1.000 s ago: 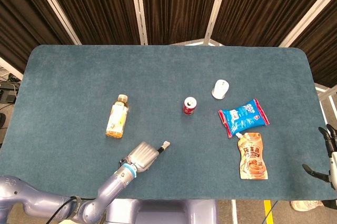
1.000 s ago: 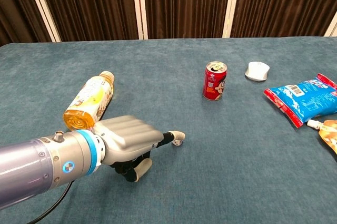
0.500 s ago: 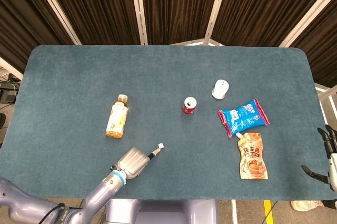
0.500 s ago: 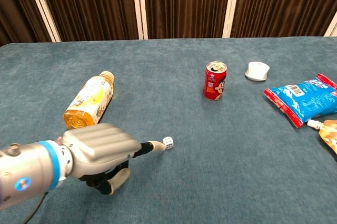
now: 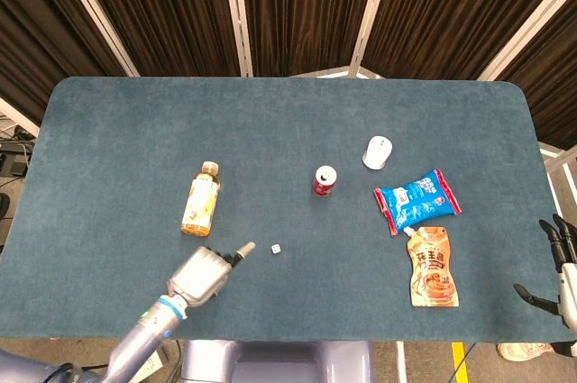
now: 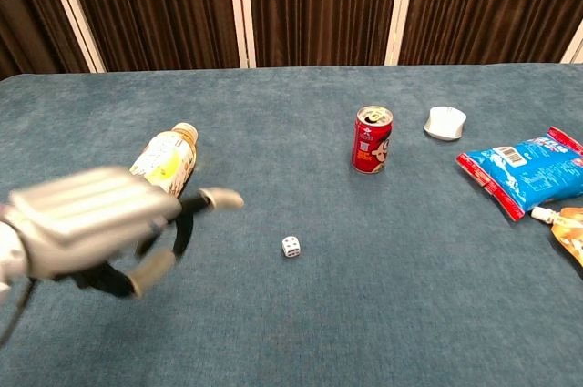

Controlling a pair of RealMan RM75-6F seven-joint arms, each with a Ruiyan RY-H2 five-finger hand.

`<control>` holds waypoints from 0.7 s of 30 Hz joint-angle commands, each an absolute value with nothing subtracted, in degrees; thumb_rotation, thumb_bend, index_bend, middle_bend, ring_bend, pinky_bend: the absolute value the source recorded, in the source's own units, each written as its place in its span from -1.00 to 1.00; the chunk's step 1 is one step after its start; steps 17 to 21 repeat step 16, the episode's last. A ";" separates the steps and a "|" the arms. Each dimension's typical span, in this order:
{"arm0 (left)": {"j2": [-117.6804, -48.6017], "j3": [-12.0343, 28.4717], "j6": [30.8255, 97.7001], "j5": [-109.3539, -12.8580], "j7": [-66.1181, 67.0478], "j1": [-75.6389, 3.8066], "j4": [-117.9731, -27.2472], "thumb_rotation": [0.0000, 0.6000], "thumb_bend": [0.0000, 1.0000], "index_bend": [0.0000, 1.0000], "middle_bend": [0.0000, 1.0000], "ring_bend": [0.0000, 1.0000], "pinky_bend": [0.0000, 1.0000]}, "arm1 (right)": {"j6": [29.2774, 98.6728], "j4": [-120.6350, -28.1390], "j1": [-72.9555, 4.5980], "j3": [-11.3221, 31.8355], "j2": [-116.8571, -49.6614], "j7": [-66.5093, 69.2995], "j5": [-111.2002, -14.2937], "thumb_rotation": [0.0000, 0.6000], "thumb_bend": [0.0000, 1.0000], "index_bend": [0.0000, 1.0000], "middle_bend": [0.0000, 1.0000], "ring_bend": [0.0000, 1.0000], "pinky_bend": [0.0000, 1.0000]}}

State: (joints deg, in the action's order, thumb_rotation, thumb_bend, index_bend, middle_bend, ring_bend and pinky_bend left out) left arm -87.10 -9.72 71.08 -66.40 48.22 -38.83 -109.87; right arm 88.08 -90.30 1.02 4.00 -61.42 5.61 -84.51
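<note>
A small white die (image 6: 291,246) with dark pips is sitting alone on the blue-green counter (image 5: 117,131), resting flat with nothing touching it, roughly midway along the near part of the surface. The left hand (image 6: 100,223) is hovering just to the die's left and apart from it, fingers spread and curling loosely, one finger pointing out toward the die, and nothing sitting in its grasp; from the head view the same hand (image 5: 206,272) is showing near the front edge, its fingertip close to the die (image 5: 276,249) but not touching. Behind that hand a tea bottle (image 6: 166,158) is lying on its side, filled with yellowish drink, its cap on and pointing away from the robot. Farther back a red can (image 6: 372,139) is standing upright, its top seeming to be open, though what is inside cannot be told. A white mouse (image 6: 444,122) is lying just beyond the can to the right. A blue snack bag (image 6: 524,175) is lying flat and sealed, and an orange spouted pouch (image 5: 431,268) is lying just in front of it. The right hand (image 5: 559,270) is hanging off the counter's right edge, fingers apart and holding nothing.
</note>
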 commanded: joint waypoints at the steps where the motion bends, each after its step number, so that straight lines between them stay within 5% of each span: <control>1: -82.14 -14.16 81.69 -76.71 44.85 -31.72 -109.94 1.00 -0.05 -1.00 -1.00 -1.00 -0.89 | 88.38 -90.36 1.23 3.73 -61.72 4.93 -84.87 1.00 -0.99 -0.88 -1.00 -1.00 -1.00; 6: -78.81 -15.90 91.54 -84.68 39.62 -25.25 -105.41 1.00 -0.42 -1.00 -1.00 -1.00 -1.00 | 88.66 -90.82 1.40 3.48 -61.78 3.79 -85.15 1.00 -0.99 -0.88 -1.00 -1.00 -1.00; 14: -73.84 -18.48 99.33 -88.34 27.64 -15.85 -97.91 1.00 -0.44 -1.00 -1.00 -1.00 -1.00 | 89.63 -91.39 1.62 3.05 -62.24 1.58 -86.46 1.00 -0.99 -0.88 -1.00 -1.00 -1.00; 21: -73.41 -18.41 99.75 -88.63 25.49 -14.63 -96.64 1.00 -0.44 -1.00 -1.00 -1.00 -1.00 | 89.79 -91.50 1.75 2.94 -62.35 1.21 -86.53 1.00 -0.99 -0.88 -1.00 -1.00 -1.00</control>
